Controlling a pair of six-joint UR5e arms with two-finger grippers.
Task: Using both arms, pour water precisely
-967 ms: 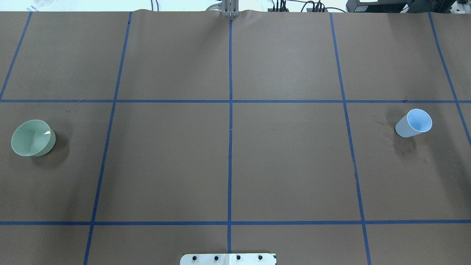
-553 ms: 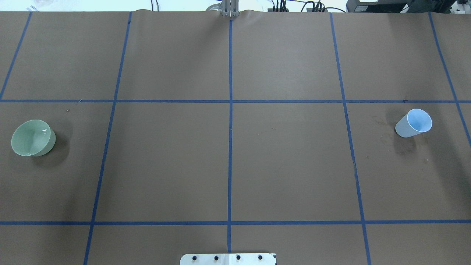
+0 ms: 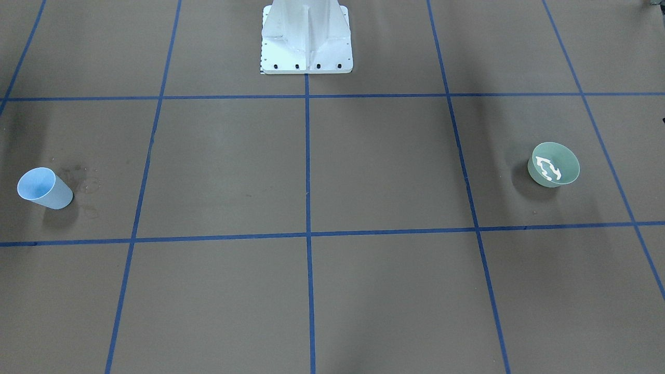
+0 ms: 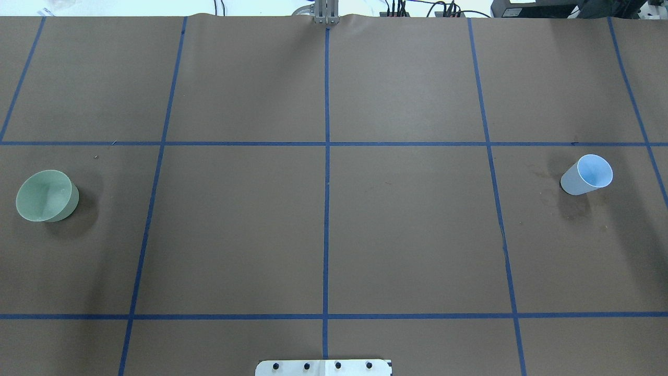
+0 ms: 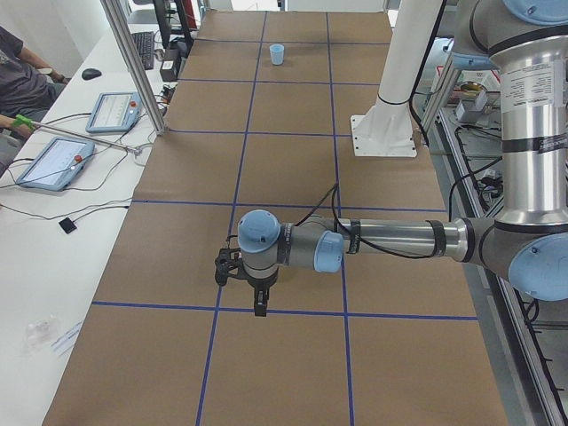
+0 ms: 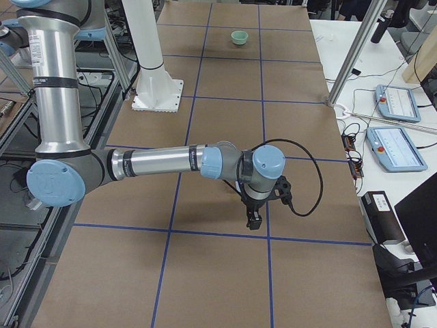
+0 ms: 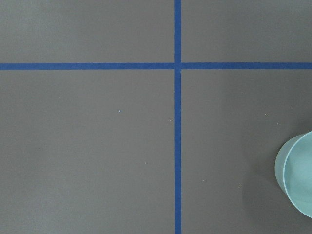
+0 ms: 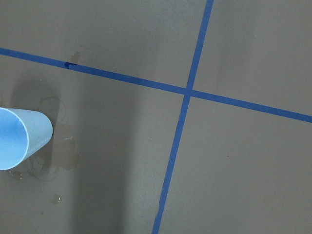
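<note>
I see the water (image 3: 548, 170) as white glints in the bowl (image 3: 570, 162), which stands on the table (image 3: 363, 156) well out to the robot's left of the pedestal (image 3: 306, 39). The cup (image 3: 45, 188) stands about as far out on the pedestal's other side. The left arm (image 5: 390, 238) reaches out from the pedestal, its jaws pointing down above the table and clear of the bowl; its wrist view catches only the bowl's edge. The right arm (image 6: 157, 162) hangs likewise on the cup's side. I cannot tell whether either pair of jaws is released or clenched.

no readable text, only labels too small to read, no brands, numbers or signs
</note>
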